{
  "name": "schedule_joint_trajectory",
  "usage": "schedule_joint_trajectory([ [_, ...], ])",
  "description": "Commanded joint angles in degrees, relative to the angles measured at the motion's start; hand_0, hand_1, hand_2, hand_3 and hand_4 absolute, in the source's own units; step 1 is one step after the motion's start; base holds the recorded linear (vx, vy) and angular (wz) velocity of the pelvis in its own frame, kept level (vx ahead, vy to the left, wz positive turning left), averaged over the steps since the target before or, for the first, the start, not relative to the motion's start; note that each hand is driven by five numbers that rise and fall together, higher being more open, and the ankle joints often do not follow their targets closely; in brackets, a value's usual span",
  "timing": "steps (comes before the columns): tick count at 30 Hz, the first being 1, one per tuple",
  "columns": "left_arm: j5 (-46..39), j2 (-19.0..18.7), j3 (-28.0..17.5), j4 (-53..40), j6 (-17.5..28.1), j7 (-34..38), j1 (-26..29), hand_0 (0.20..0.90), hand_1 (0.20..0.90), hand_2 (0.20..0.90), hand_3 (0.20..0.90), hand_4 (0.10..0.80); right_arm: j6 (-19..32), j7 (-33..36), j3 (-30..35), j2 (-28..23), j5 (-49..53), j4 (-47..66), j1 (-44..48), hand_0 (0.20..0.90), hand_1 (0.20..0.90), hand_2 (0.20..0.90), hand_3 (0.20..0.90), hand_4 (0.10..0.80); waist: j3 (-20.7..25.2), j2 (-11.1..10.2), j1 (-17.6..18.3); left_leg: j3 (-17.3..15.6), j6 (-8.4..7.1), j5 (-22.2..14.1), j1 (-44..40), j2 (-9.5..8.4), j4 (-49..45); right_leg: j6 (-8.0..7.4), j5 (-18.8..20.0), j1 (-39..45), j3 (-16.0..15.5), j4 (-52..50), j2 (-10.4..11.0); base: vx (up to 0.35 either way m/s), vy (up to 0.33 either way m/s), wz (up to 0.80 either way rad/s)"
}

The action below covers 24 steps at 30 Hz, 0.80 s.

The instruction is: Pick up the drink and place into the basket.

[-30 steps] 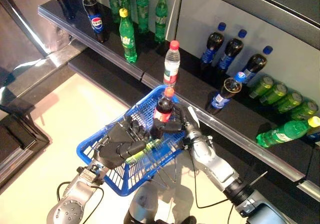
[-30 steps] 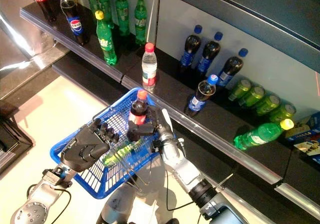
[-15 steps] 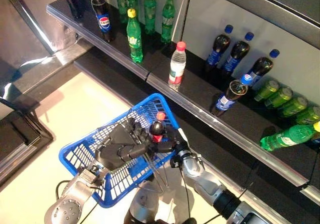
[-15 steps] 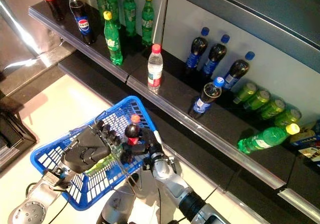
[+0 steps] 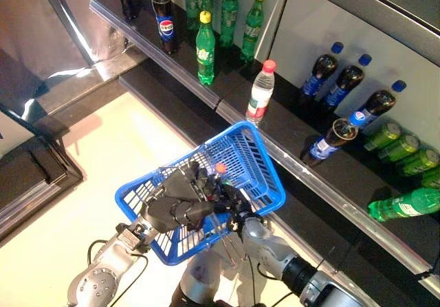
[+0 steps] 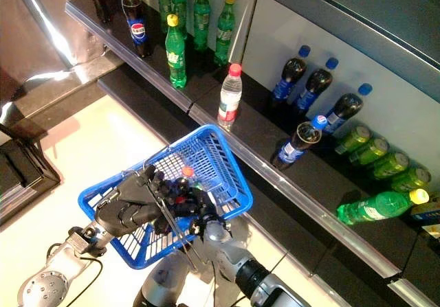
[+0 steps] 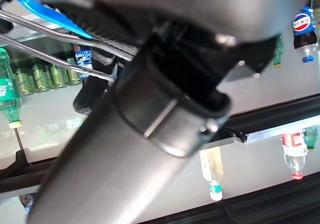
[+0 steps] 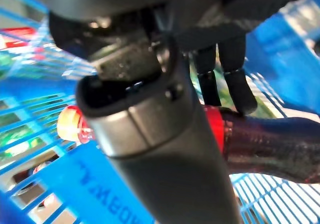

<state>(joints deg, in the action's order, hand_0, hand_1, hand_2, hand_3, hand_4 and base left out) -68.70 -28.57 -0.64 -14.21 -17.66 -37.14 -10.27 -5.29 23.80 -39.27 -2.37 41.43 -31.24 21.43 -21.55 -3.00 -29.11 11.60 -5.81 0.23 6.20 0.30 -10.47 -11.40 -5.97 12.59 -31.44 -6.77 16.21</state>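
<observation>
Right robot hand (image 8: 227, 78) clenched round the cola bottle (image 8: 270, 146), low inside the blue basket (image 5: 265, 173) gripped at its handle by the left robot hand (image 5: 175, 207). Lower until the bottle rests on the mesh, then release gently, keeping clear of the handle wires.

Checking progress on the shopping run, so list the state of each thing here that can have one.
Cola bottle: capped, lowered inside the basket, in the right hand.
Right hand: shut on the cola bottle.
Left hand: curled round the basket's wire handle.
Blue basket: carried, off the floor.
Water bottle: upright on the shelf.
Green bottle: upright on the shelf.
</observation>
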Motion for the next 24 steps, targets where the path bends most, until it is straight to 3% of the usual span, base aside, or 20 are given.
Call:
schedule_joint_trajectory([
  [1, -11.15, 1.66, 0.56, -19.10, 4.78, -11.52, 7.90, 0.300, 0.300, 0.300, 0.200, 0.100, 9.29, -5.35, 0.42, 9.36, 11.93, 1.13, 5.77, 0.300, 0.300, 0.300, 0.200, 0.100, 7.48, 0.22, -0.54, -0.91, -0.95, -1.52, -3.42, 4.57, -1.78, 0.90, 5.94, -3.73, -1.13, -5.57, 4.16, 0.037, -0.010, 0.12],
  [9, -11.49, -0.80, 2.09, -20.70, 4.26, -14.21, 9.01, 0.300, 0.300, 0.300, 0.200, 0.100, 6.70, -14.26, 4.90, 11.06, 28.98, -8.25, 5.65, 0.300, 0.300, 0.300, 0.200, 0.100, 7.24, 0.27, -0.97, -1.04, -0.73, -1.48, -3.37, 5.00, -1.99, 0.46, 6.13, -4.00, -1.08, -5.90, 4.01, 0.018, -0.004, 0.04],
  [14, -12.92, -1.51, 2.91, -21.25, 4.25, -11.80, 10.08, 0.300, 0.300, 0.300, 0.200, 0.100, 5.89, -14.25, 7.79, 10.87, 33.35, -12.62, 7.01, 0.300, 0.300, 0.300, 0.200, 0.100, 7.47, 0.48, -1.00, -1.12, -0.74, -1.50, -3.62, 5.04, -2.01, 0.31, 6.27, -3.87, -1.06, -5.98, 4.06, 0.030, 0.023, 0.05],
  [15, -13.06, -1.59, 3.00, -21.24, 4.35, -11.07, 10.11, 0.300, 0.300, 0.300, 0.200, 0.100, 5.89, -14.28, 8.20, 10.81, 33.56, -13.22, 7.13, 0.406, 0.406, 0.406, 0.324, 0.224, 7.50, 0.52, -0.99, -1.16, -0.75, -1.52, -3.72, 5.06, -2.03, 0.28, 6.29, -3.82, -1.11, -6.04, 4.12, 0.037, 0.023, 0.01],
  [16, -12.99, -1.51, 3.08, -21.18, 4.42, -10.42, 10.09, 0.300, 0.300, 0.300, 0.200, 0.100, 6.30, -13.96, 8.56, 10.72, 34.36, -13.31, 7.28, 0.549, 0.549, 0.549, 0.491, 0.391, 7.53, 0.55, -0.98, -1.25, -0.71, -1.58, -3.75, 5.02, -2.11, 0.20, 6.33, -3.80, -1.17, -6.08, 4.19, 0.033, 0.023, 0.00],
  [18, -13.76, -1.55, 2.96, -21.02, 4.37, -9.21, 10.01, 0.300, 0.300, 0.300, 0.200, 0.100, 7.29, -13.68, 9.66, 10.69, 35.64, -13.94, 7.53, 0.900, 0.900, 0.900, 0.900, 0.800, 7.49, 0.57, -0.94, -1.44, -0.68, -1.76, -3.71, 4.98, -2.44, 0.15, 6.41, -3.75, -1.23, -6.17, 4.29, 0.000, 0.000, 0.00],
  [24, -14.19, -1.31, 2.29, -20.28, 4.39, -8.49, 9.71, 0.300, 0.300, 0.300, 0.200, 0.100, 8.38, -13.41, 11.40, 9.94, 35.20, -14.78, 8.03, 0.900, 0.900, 0.900, 0.900, 0.800, 7.51, 0.12, -0.58, -1.82, -0.65, -1.65, -3.66, 5.25, -2.43, -0.06, 6.74, -3.81, -1.35, -5.92, 4.30, 0.000, 0.000, 0.00],
])
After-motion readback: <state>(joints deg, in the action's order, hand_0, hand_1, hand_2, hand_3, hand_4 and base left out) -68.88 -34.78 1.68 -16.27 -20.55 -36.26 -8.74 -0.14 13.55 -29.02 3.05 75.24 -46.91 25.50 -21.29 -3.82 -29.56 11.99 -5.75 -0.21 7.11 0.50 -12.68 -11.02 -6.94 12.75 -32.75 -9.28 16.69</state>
